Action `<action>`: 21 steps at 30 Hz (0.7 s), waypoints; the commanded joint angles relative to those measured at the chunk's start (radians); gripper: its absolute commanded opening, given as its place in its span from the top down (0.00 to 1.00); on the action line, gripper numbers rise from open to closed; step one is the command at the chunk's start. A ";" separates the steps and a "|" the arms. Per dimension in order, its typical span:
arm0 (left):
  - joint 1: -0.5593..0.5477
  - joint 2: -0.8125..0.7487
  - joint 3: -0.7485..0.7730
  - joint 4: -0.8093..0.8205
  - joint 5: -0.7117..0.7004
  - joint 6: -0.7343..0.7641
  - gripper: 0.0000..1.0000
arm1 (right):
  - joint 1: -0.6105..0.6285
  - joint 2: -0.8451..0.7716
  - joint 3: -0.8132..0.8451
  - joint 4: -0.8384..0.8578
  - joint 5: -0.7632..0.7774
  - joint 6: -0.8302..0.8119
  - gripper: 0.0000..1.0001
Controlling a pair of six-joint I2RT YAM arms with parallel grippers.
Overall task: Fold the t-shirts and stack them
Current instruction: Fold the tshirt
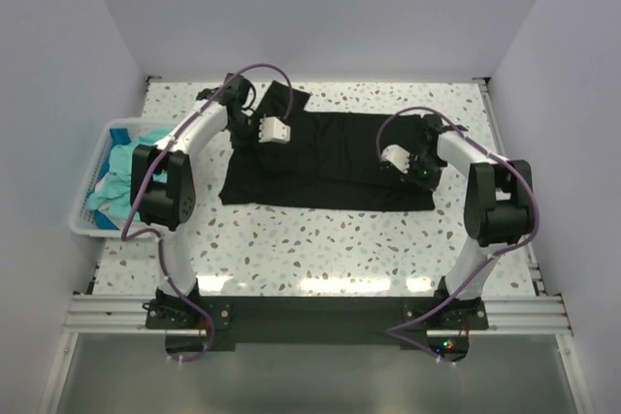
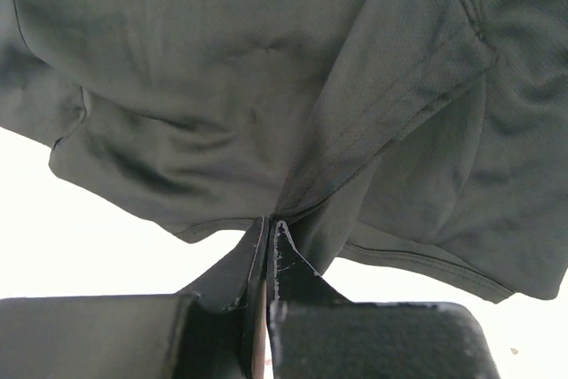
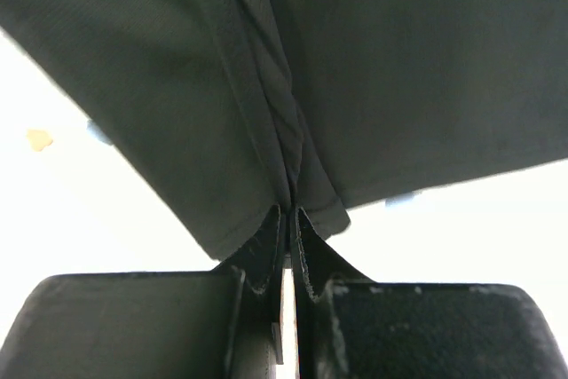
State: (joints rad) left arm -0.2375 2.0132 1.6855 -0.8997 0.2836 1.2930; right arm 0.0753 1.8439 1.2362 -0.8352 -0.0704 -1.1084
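L gripper (image 2: 269,225), R gripper (image 3: 288,213), each clamped on 1 black t-shirt (image 1: 330,157), teal shirts (image 1: 114,181) in 1 basket (image 1: 118,124)

Black t-shirt (image 1: 330,162): one.
Teal t-shirts (image 1: 114,181): bunched in one heap; number of pieces cannot be told.
Shirt colours seen: two.
White slatted basket (image 1: 87,225): one.
Speckled table (image 1: 320,239): one.
Arms: two, namely left arm (image 1: 165,191) and right arm (image 1: 495,201).
Grippers: two, namely left gripper (image 2: 268,232) and right gripper (image 3: 288,219). Two fingers on each, four in all.
Purple cables (image 1: 262,70): two, one per arm.
White blocks (image 1: 275,131) at wrists: two.
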 commanded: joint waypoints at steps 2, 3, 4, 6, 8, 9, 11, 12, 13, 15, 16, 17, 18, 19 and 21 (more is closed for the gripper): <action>0.015 -0.125 -0.055 -0.034 0.022 -0.015 1.00 | -0.012 -0.155 -0.017 -0.073 -0.022 -0.022 1.00; 0.015 -0.169 -0.099 -0.038 0.023 -0.015 1.00 | -0.011 -0.193 -0.030 -0.097 -0.031 -0.022 1.00; 0.017 -0.194 -0.119 -0.039 0.028 -0.012 1.00 | -0.012 -0.210 -0.040 -0.110 -0.038 -0.025 1.00; 0.015 -0.241 -0.174 -0.039 0.031 -0.011 1.00 | -0.012 -0.271 -0.073 -0.134 -0.040 -0.041 1.00; 0.015 -0.295 -0.199 -0.041 0.029 -0.012 1.00 | -0.012 -0.311 -0.096 -0.151 -0.037 -0.057 1.00; 0.015 -0.306 -0.217 -0.039 0.031 -0.015 1.00 | -0.011 -0.327 -0.116 -0.154 -0.040 -0.062 1.00; 0.015 -0.321 -0.231 -0.027 0.023 -0.018 1.00 | -0.012 -0.351 -0.132 -0.140 -0.036 -0.068 1.00; 0.015 -0.321 -0.234 -0.019 0.022 -0.023 1.00 | -0.012 -0.348 -0.136 -0.134 -0.034 -0.064 1.00; 0.015 -0.311 -0.228 -0.015 0.022 -0.027 1.00 | -0.012 -0.328 -0.132 -0.131 -0.032 -0.058 1.00; 0.015 -0.286 -0.212 -0.015 0.025 -0.035 1.00 | -0.012 -0.292 -0.100 -0.133 -0.032 -0.041 1.00; 0.017 -0.277 -0.196 -0.013 0.025 -0.040 1.00 | -0.012 -0.258 -0.087 -0.134 -0.032 -0.030 1.00; 0.017 -0.269 -0.188 -0.010 0.025 -0.041 1.00 | -0.012 -0.244 -0.078 -0.122 -0.028 -0.025 1.00; 0.017 -0.249 -0.181 -0.007 0.025 -0.044 1.00 | -0.012 -0.232 -0.057 -0.114 -0.022 -0.021 1.00; 0.017 -0.237 -0.164 -0.004 0.026 -0.046 1.00 | -0.012 -0.198 -0.046 -0.108 -0.019 -0.010 1.00; 0.017 -0.197 -0.141 -0.002 0.028 -0.053 1.00 | -0.012 -0.161 -0.005 -0.100 -0.016 0.002 1.00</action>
State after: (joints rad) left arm -0.2295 1.7699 1.4834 -0.9199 0.2993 1.2648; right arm 0.0696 1.6451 1.1522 -0.9497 -0.0963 -1.1324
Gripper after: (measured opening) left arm 0.026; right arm 0.014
